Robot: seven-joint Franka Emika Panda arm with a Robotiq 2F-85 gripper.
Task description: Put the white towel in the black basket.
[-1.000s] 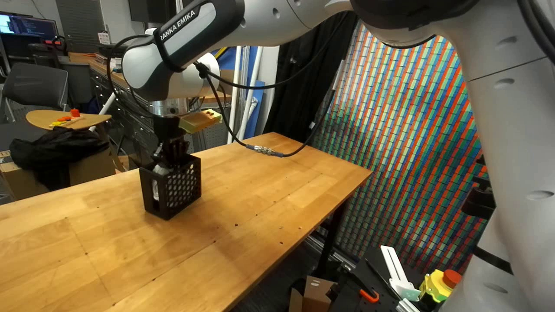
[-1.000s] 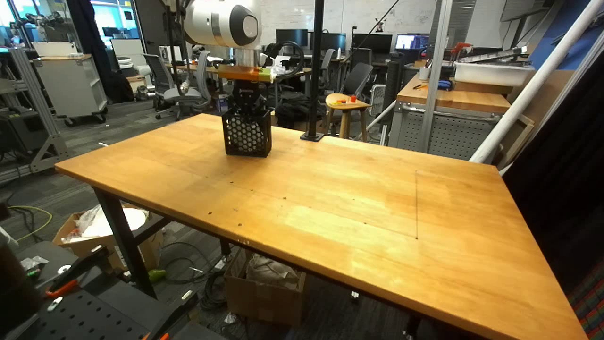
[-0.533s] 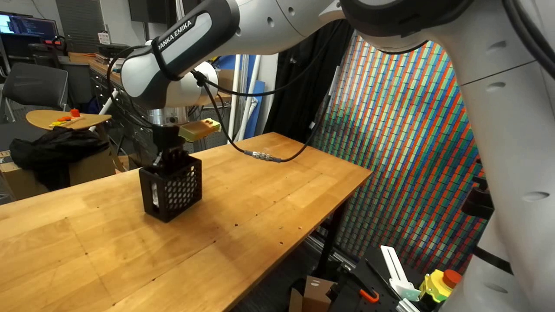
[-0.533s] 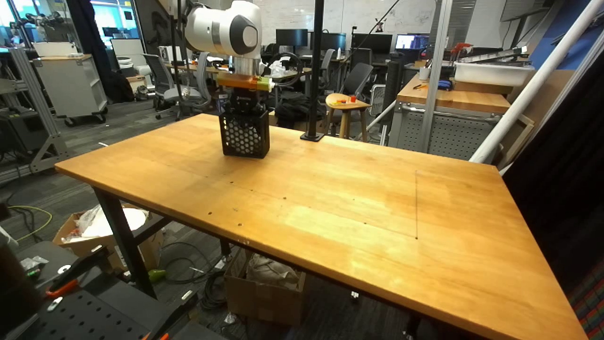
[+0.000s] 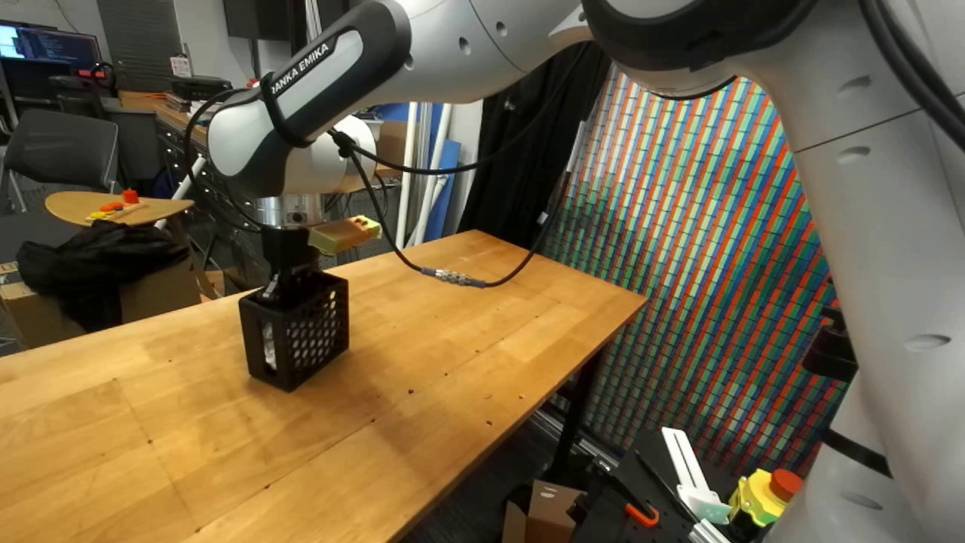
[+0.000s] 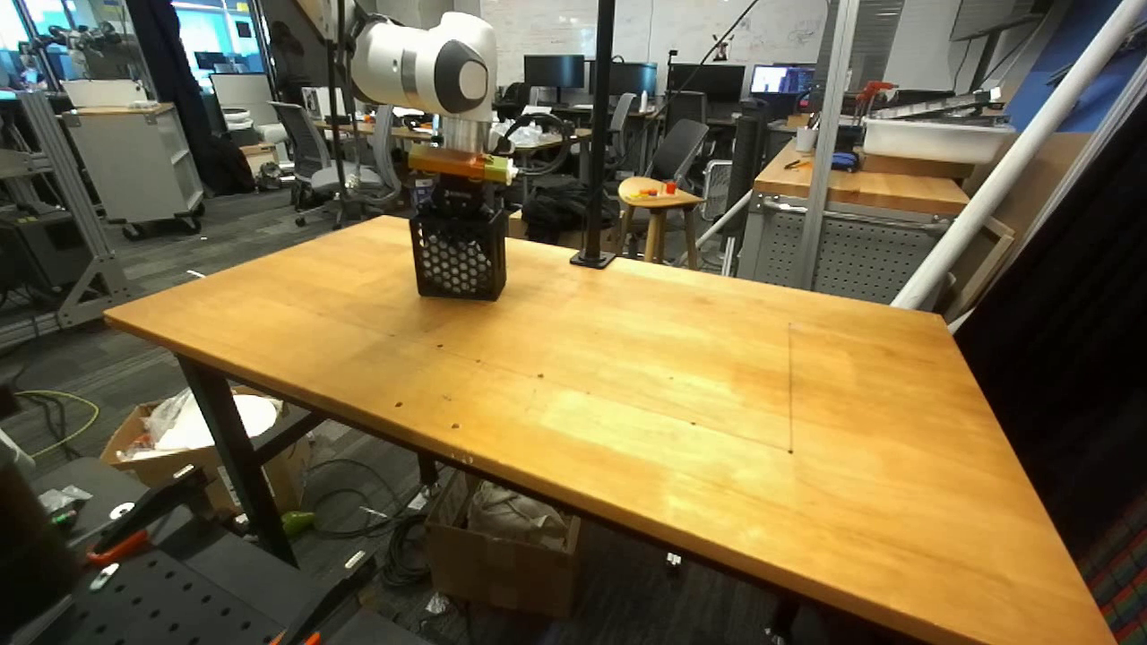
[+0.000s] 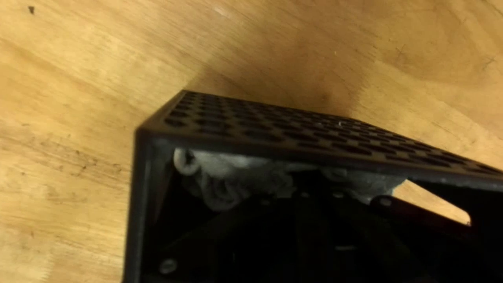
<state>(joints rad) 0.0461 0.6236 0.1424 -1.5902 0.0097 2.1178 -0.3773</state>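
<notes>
The black basket (image 5: pixel 317 332) stands upright on the wooden table and also shows in an exterior view (image 6: pixel 461 260). In the wrist view its rim (image 7: pixel 133 220) surrounds my gripper (image 7: pixel 320 194). The gripper points straight down, with its fingers inside the basket below the rim. The white towel (image 7: pixel 228 169) is bunched inside the basket against the holed wall, around the fingers. Part of the towel (image 5: pixel 269 345) shows through the basket's side slot. The finger links sit close together and look shut. The fingertips are dark and hidden.
The wooden table (image 5: pixel 422 324) extends well beyond the basket. A black post (image 6: pixel 596 179) rises from the table's edge near the basket. A cable with a metal connector (image 5: pixel 452 277) hangs from the arm above the table.
My gripper has moved down into the basket, and the towel's top has sunk below the rim with it. The basket has shifted slightly along the table in both exterior views.
</notes>
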